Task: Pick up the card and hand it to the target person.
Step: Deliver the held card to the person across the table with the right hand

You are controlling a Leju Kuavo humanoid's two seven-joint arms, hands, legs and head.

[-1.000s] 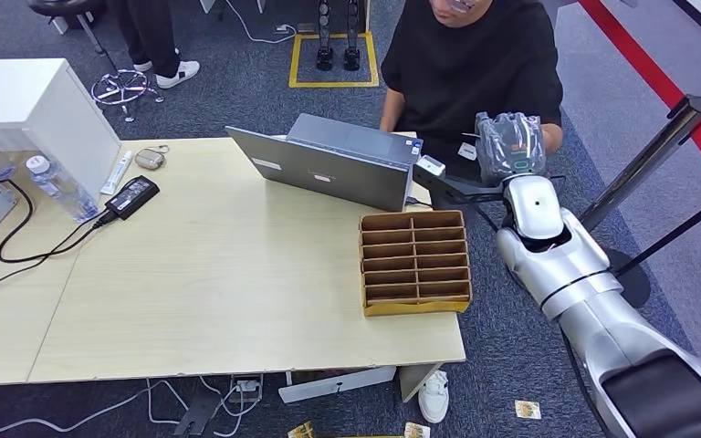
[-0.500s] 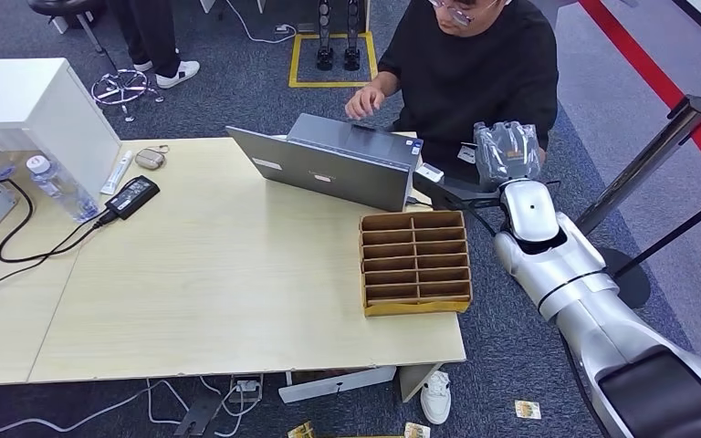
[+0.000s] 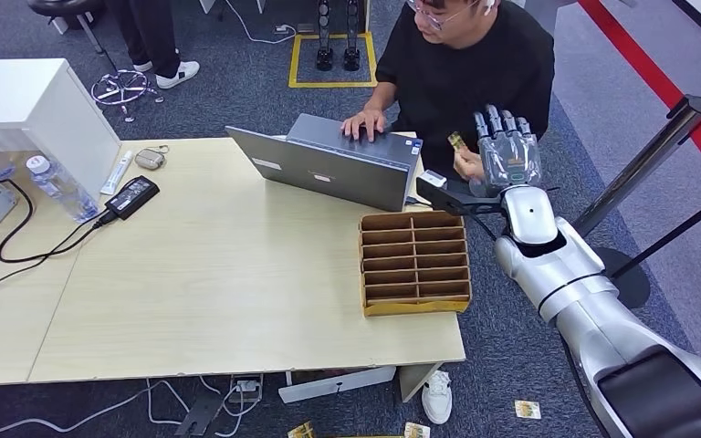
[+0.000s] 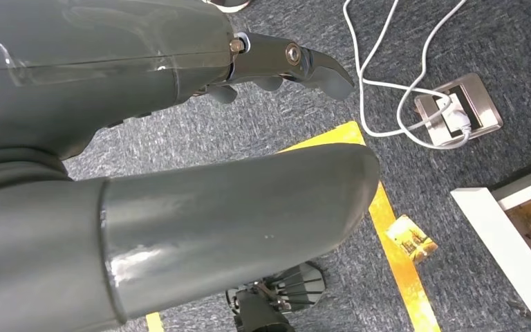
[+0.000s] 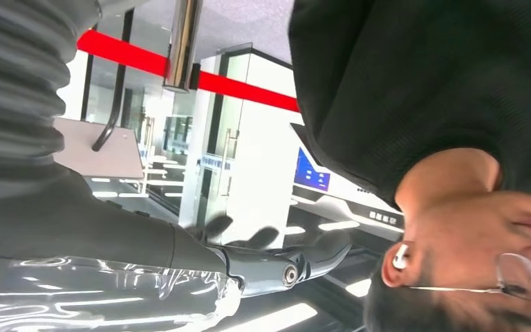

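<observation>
The small yellow card (image 3: 456,140) is pinched in the seated person's hand (image 3: 466,164), beside the laptop. My right hand (image 3: 507,153) is raised just to the right of that hand, fingers spread and pointing up, holding nothing. In the right wrist view the same hand (image 5: 276,259) stretches out with bare fingers toward the person's head. My left hand (image 4: 249,138) hangs over the carpet, thumb and dark fingers (image 4: 304,62) apart, with nothing in it.
A cardboard divider tray (image 3: 414,262) sits at the table's right edge, with a grey laptop (image 3: 333,166) behind it under the person's other hand. Loose cards (image 3: 528,410) lie on the carpet. A stanchion post (image 3: 648,155) stands to the right. Cables and a bottle (image 3: 55,187) are at far left.
My right hand went from curled around the card to fingers spread. The person's hand came up and now holds the card; their other hand settled on the laptop.
</observation>
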